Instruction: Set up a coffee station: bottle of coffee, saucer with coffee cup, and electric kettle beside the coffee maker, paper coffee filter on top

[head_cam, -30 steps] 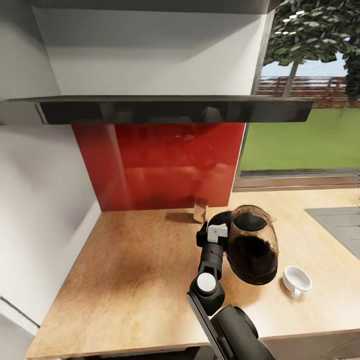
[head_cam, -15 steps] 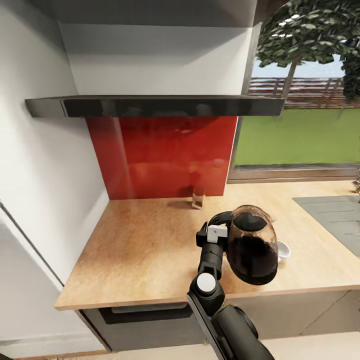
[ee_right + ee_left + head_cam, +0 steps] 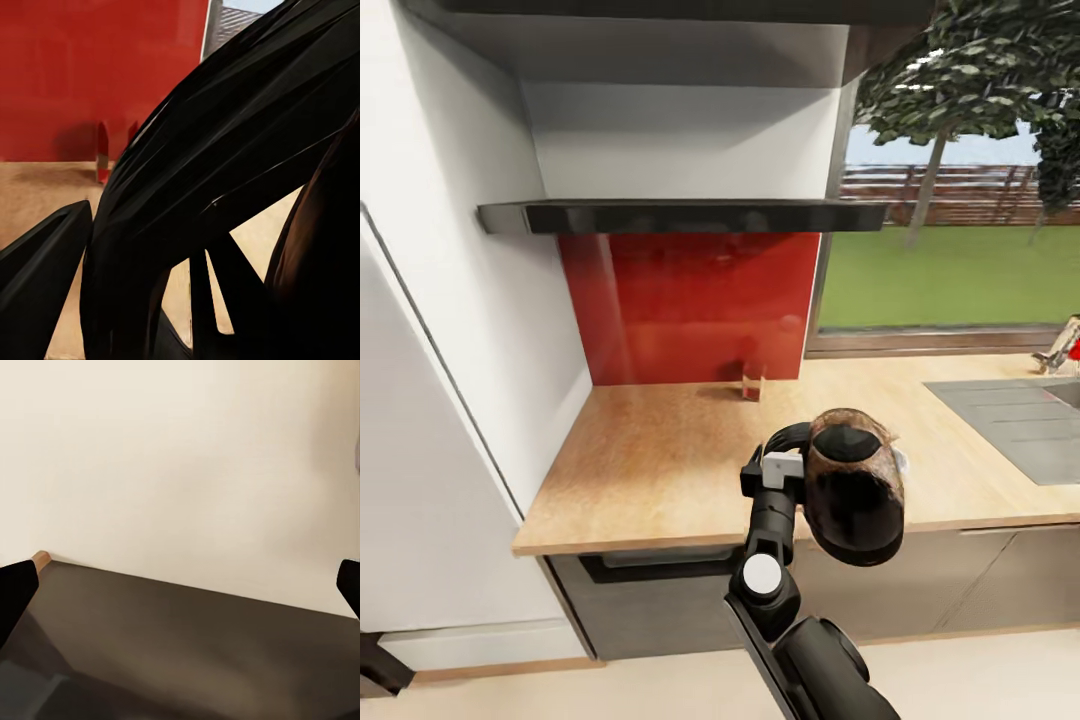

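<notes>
Head view, lower centre: right end effector [image 3: 792, 462] is clamped on the black loop handle of the electric kettle [image 3: 853, 498], carried clear of the table [image 3: 660, 470] and hanging over its front edge. Kettle tilts toward the camera, dark lid up; probably held high so it travels without catching the table edge.

Right wrist view: the handle [image 3: 225, 165] fills most of the frame at close range; one dark finger [image 3: 41, 277] lies beside it. Grip reads as firm.

Left wrist view: two dark fingertips [image 3: 15, 592] at opposite edges, wide apart, nothing between them; behind them a cream wall and a dark surface I cannot identify.

A small white edge [image 3: 901, 461] shows just behind the kettle, mid-right; most of it is hidden, cup or saucer, cannot tell which.

Farther back, centre: a small clear object [image 3: 752, 386] stands on the table against the red backsplash [image 3: 680, 300], too small to name. A grey panel [image 3: 1010, 420] at right edge is cut off.
</notes>
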Robot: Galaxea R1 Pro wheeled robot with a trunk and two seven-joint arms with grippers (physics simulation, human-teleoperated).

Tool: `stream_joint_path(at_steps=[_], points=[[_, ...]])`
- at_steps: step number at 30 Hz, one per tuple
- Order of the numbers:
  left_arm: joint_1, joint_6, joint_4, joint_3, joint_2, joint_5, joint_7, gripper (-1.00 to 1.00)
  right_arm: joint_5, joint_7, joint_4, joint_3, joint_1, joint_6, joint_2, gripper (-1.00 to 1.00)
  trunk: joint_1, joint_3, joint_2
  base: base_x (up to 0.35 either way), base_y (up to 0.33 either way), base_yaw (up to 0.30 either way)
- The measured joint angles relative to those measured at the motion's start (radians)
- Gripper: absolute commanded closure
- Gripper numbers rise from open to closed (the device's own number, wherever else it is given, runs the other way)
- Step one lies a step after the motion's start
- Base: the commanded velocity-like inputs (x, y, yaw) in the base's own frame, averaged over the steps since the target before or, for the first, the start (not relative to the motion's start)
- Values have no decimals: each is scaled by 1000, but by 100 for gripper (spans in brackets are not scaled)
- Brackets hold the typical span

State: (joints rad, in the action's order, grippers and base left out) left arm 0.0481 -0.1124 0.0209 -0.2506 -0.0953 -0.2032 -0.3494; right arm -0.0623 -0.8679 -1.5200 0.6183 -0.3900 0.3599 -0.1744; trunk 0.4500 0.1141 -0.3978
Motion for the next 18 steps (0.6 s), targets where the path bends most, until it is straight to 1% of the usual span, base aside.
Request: stream_joint_path(at_steps=[7, 9, 12, 18], points=[[0, 0, 0, 0, 0, 0, 0, -100, 0, 0, 0, 0, 0, -1, 0, 100, 0, -11, 0, -331, 0, 0], [0, 0, 0, 0, 0, 0, 0, -100, 0, 0, 0, 0, 0, -1, 0, 100, 0, -14, 0, -246, 0, 0], [0, 0, 0, 0, 0, 0, 0, -100, 0, 0, 0, 0, 0, -1, 0, 100, 0, -17, 0, -88, 0, 0], [0, 0, -1, 1, 0, 1, 0, -100, 0, 0, 0, 0, 0, 0, 0, 100, -1, -18, 0, -16, 0, 0]])
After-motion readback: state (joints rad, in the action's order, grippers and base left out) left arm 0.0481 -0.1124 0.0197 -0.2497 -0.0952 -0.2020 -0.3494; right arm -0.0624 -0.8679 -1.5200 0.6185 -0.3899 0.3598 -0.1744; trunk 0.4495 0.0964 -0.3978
